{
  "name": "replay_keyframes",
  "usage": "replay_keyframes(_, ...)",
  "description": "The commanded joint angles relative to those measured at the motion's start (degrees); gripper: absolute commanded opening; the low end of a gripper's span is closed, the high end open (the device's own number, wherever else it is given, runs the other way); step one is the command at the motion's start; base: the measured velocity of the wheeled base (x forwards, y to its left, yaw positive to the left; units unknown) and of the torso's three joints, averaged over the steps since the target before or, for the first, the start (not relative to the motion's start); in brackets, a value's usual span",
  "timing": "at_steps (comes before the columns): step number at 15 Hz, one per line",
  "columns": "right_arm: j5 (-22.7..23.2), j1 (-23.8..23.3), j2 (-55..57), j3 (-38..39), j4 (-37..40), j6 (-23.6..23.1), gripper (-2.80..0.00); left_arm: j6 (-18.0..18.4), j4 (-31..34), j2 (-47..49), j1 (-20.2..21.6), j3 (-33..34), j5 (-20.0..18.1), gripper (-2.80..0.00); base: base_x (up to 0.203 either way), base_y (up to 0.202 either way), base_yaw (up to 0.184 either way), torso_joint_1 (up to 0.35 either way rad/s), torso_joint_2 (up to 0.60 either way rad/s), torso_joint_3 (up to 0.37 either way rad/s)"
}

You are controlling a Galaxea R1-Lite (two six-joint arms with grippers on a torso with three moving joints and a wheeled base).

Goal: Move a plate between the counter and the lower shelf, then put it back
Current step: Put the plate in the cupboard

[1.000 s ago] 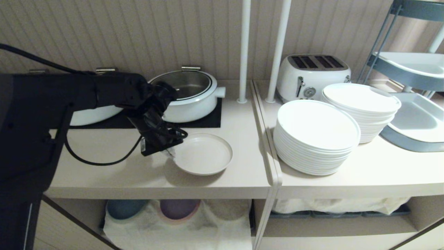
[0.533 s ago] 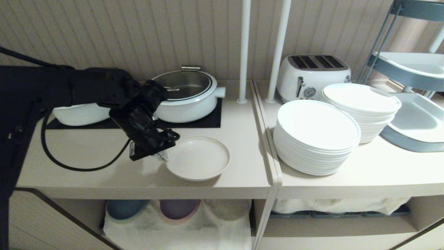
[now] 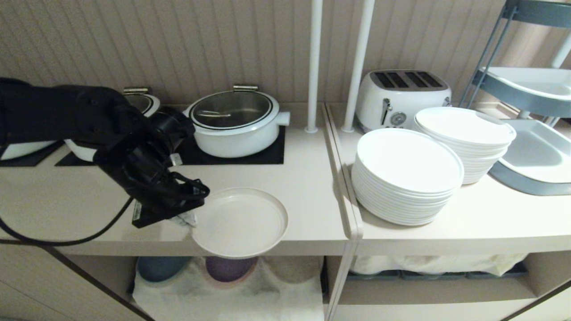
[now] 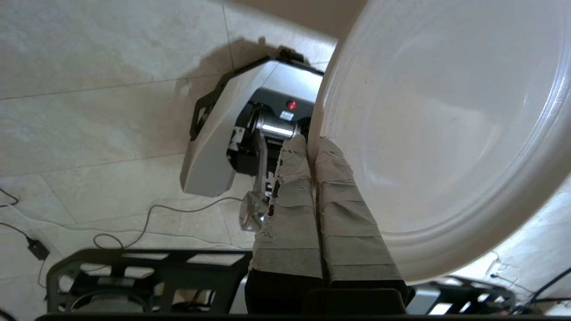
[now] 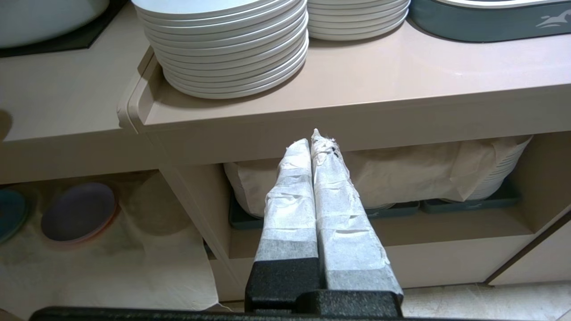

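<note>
Plate (image 3: 241, 222) is hanging from the left gripper (image 3: 186, 218), whose jaws are clenching its near rim; the dish is extending away from the fingertips (image 4: 328, 154), overhanging the counter (image 3: 308, 187) front edge above the lower shelf (image 3: 227, 290). Farther right, the right gripper (image 5: 312, 142) is sitting with jaws pressed together, grasping nothing.

Left pincer (image 3: 189, 219) clamped, right pincer (image 5: 316, 140) closed

left hand (image 3: 189, 218) grips plate (image 3: 239, 222) rim | plate overhangs counter (image 3: 308, 187) front edge
</note>
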Motion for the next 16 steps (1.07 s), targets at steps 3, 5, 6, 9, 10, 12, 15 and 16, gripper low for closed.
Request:
replay_keyframes(3, 0.0, 0.0, 0.0, 0.0, 0.0, 0.0, -2.8, 1.4, -5.1, -12.4, -0.3, 14.8, 0.0, -2.8, 0.0, 0.0, 0.0, 0.0, 0.0, 0.0)
replay_keyframes(5, 0.0, 0.0, 0.0, 0.0, 0.0, 0.0, -2.8, 2.4, -6.8, -17.4, -0.4, 19.4, 0.0, -2.8, 0.0, 0.0, 0.0, 0.0, 0.0, 0.0)
replay_keyframes(6, 0.0, 0.0, 0.0, 0.0, 0.0, 0.0, -2.8, 2.6, -7.1, -19.5, -0.4, 21.2, 0.0, -2.8, 0.0, 0.0, 0.0, 0.0, 0.0, 0.0)
replay_keyframes(9, 0.0, 0.0, 0.0, 0.0, 0.0, 0.0, -2.8, 2.8, -7.3, -24.8, -0.3, 25.7, -0.6, -2.8, 0.0, 0.0, 0.0, 0.0, 0.0, 0.0)
replay_keyframes(10, 0.0, 0.0, 0.0, 0.0, 0.0, 0.0, -2.8, 2.8, -7.4, -26.7, -0.3, 27.8, -1.0, -2.8, 0.0, 0.0, 0.0, 0.0, 0.0, 0.0)
replay_keyframes(12, 0.0, 0.0, 0.1, 0.0, 0.0, 0.0, -2.8, 2.9, -7.4, -29.6, -0.3, 31.4, -1.4, -2.8, 0.0, 0.0, 0.0, 0.0, 0.0, 0.0)
replay_keyframes(15, 0.0, 0.0, 0.0, 0.0, 0.0, 0.0, -2.8, 3.4, -7.6, -32.4, -0.3, 35.6, -1.6, -2.8, 0.0, 0.0, 0.0, 0.0, 0.0, 0.0)
replay_keyframes(16, 0.0, 0.0, 0.0, 0.0, 0.0, 0.0, -2.8, 3.9, -8.3, -33.1, -0.2, 37.2, -1.6, -2.8, 0.0, 0.0, 0.0, 0.0, 0.0, 0.0)
